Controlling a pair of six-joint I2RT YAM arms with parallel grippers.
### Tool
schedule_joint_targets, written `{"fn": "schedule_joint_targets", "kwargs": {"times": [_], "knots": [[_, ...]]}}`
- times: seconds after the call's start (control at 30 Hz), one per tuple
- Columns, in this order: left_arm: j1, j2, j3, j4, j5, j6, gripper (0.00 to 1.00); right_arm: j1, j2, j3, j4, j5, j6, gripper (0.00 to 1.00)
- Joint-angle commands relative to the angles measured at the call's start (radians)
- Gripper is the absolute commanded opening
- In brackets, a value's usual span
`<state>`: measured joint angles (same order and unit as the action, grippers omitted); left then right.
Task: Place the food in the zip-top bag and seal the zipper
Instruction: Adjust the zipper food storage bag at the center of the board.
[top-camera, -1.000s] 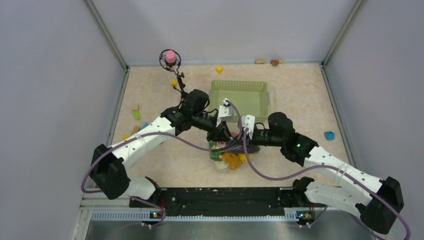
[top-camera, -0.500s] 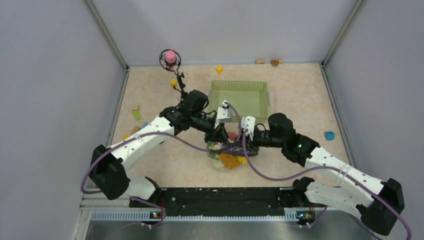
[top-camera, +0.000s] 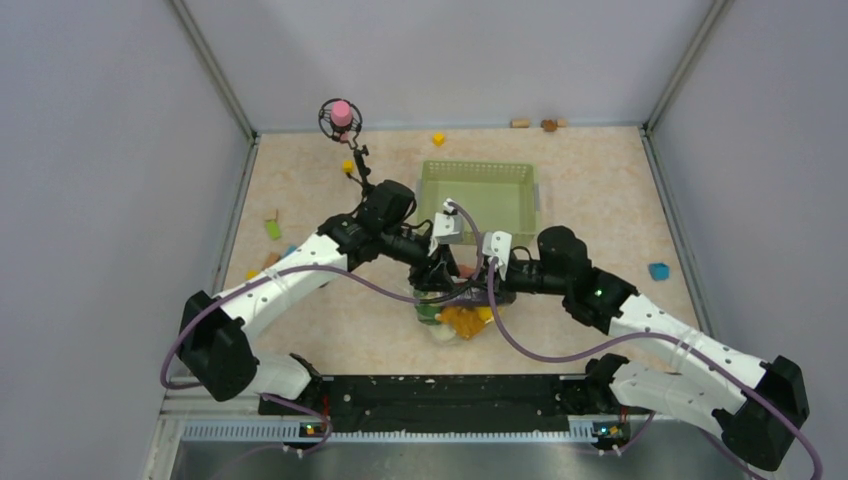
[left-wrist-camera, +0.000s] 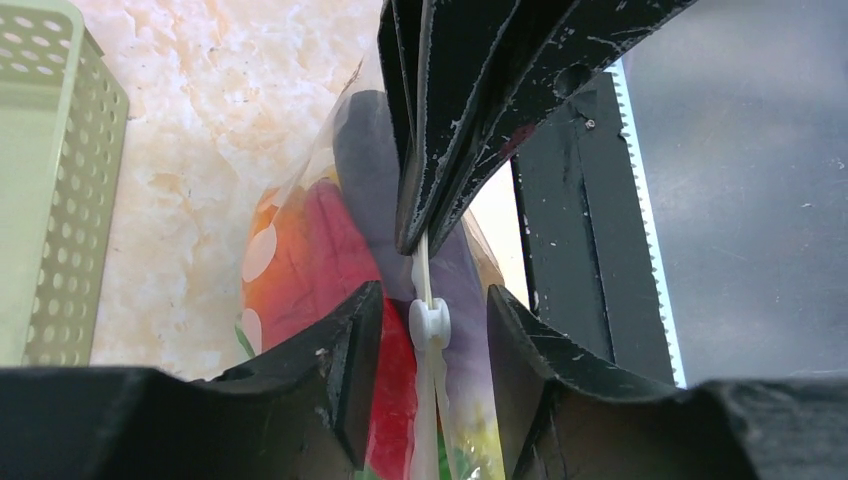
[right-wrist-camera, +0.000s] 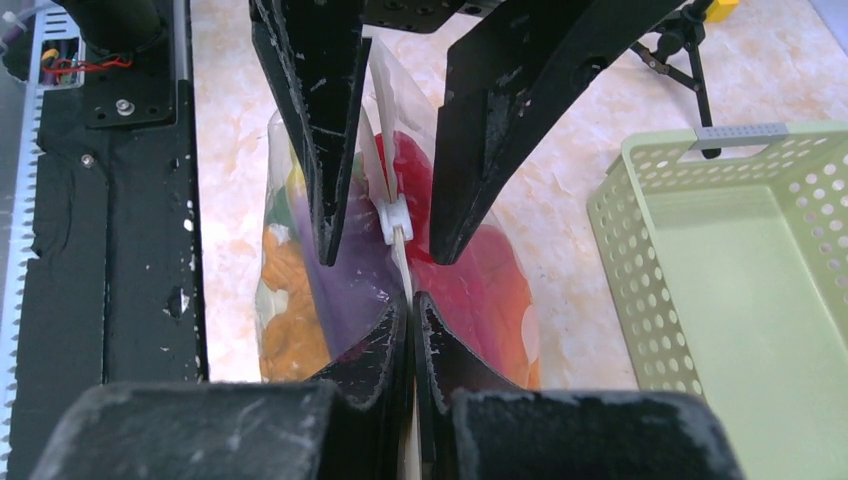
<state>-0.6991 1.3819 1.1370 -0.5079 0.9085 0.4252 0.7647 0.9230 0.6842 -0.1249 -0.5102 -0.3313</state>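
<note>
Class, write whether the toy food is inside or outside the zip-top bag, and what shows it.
Inside: red, purple and orange food shows through the clear dotted wall of the zip-top bag.

My left arm and right arm bend inward, tips meeting. My left gripper is spread apart, and my right gripper is pinched on the narrow whitish zipper strip.

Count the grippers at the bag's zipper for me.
2. The right gripper is shut on the zipper strip. The left gripper sits right next to it, its fingers apart on either side of the white slider. Neither is hidden.
</note>
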Motion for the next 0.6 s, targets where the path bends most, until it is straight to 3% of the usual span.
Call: {"fn": "schedule_joint_targets", "kwargs": {"times": [0.0, 0.27, 0.33, 0.47, 0.57], "knots": [[-0.001, 0.015, 0.037, 0.021, 0.032, -0.006, 0.47, -0.004, -0.022, 0.005, 0.110, -0.030, 0.032, 0.00], [-0.002, 0.033, 0.040, 0.041, -0.008, -0.033, 0.42, -0.004, -0.023, -0.003, 0.119, -0.039, 0.052, 0.00], [-0.001, 0.037, 0.047, 0.035, -0.026, -0.038, 0.32, -0.003, -0.024, -0.008, 0.117, -0.028, 0.051, 0.00], [-0.001, 0.032, 0.046, 0.041, -0.071, -0.062, 0.00, -0.004, -0.023, -0.024, 0.117, 0.056, 0.080, 0.00], [-0.001, 0.027, 0.043, 0.028, -0.091, -0.055, 0.00, 0.002, -0.023, -0.038, 0.118, 0.166, 0.084, 0.00]]}}
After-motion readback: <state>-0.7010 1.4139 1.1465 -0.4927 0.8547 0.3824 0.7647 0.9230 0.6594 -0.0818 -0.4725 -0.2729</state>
